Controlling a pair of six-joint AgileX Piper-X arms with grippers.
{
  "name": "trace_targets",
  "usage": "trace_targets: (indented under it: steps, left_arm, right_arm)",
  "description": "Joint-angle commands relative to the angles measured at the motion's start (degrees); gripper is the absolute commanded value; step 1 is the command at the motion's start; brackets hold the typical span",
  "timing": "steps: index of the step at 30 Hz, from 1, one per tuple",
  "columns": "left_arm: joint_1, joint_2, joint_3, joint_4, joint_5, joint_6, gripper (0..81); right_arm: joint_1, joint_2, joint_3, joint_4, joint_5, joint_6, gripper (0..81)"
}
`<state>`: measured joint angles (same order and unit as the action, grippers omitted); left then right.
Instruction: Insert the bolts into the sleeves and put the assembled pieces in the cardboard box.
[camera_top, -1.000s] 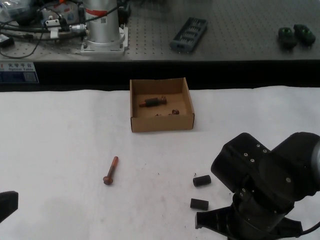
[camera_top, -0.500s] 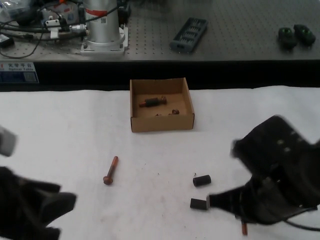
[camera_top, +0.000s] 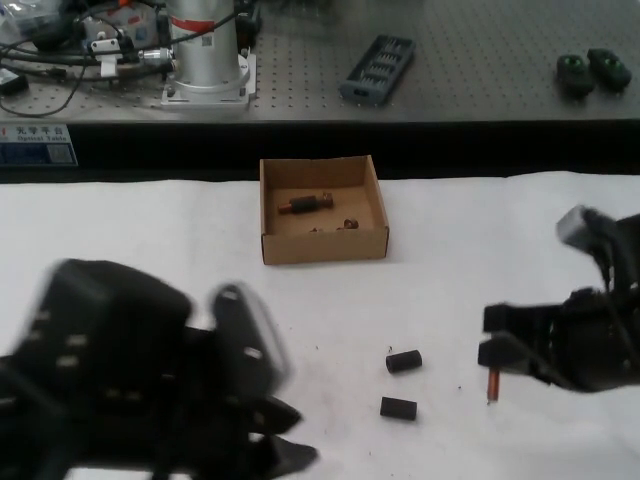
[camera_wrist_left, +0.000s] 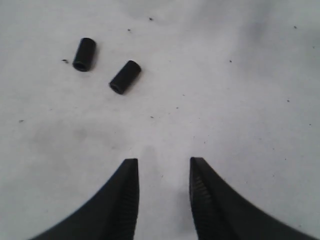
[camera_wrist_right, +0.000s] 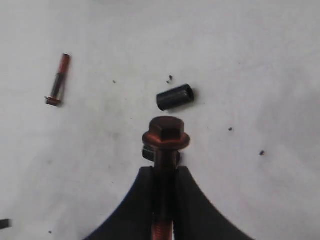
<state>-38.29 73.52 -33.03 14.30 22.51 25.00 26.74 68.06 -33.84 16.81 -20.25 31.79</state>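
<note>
**Bolt held, sleeve needed**

The cardboard box (camera_top: 325, 247) sits well apart. The left gripper (camera_wrist_left: 162, 195), parted and empty, should pinch the nearer sleeve (camera_wrist_left: 125, 76) level, bore facing the right gripper (camera_wrist_right: 164, 174), which clamps a bolt (camera_wrist_right: 165, 135) by its shank.

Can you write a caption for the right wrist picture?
Right gripper clamps a reddish-brown hex-head metal bolt near a short black cylindrical sleeve on white cloth.
</note>
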Motion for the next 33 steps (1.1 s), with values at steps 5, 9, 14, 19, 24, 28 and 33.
trace_targets:
  steps: [5, 9, 14, 19, 24, 28, 33]
  left_arm:
    - [-2.54, 13.53, -10.50, 0.04, 0.32, 14.43, 25.6]
    - [-2.54, 19.54, -17.20, 4.43, -0.31, 21.31, 31.6]
    - [-2.69, 24.44, -24.05, 7.67, -0.44, 24.01, 33.0]
    - [-3.67, 27.95, -28.73, 9.69, -0.44, 26.64, 33.0]
    - [-4.91, 30.80, -30.23, 10.17, -0.60, 28.04, 33.0]
    - [-5.90, 32.68, -30.28, 10.17, -2.13, 29.51, 33.0]
    - [-6.08, 34.40, -30.38, 9.90, -2.41, 30.72, 33.0]
  right_arm:
    - [-0.77, -3.90, -0.16, -0.44, -2.68, -2.04, 1.1]
    - [-0.77, -6.91, -0.16, -0.44, -2.68, -3.13, 1.1]
    - [-1.04, -9.45, -0.16, -0.44, -2.55, -3.62, 1.1]
    - [-1.04, -10.53, -0.16, 1.47, -2.68, -5.85, 1.1]
    - [-1.57, -12.01, -0.16, 4.16, -2.52, -8.72, 1.1]
    - [-3.39, -12.94, -0.16, 4.72, -2.52, -9.96, 1.1]
    - [-4.76, -14.06, -0.16, 4.72, -3.87, -9.94, 1.1]
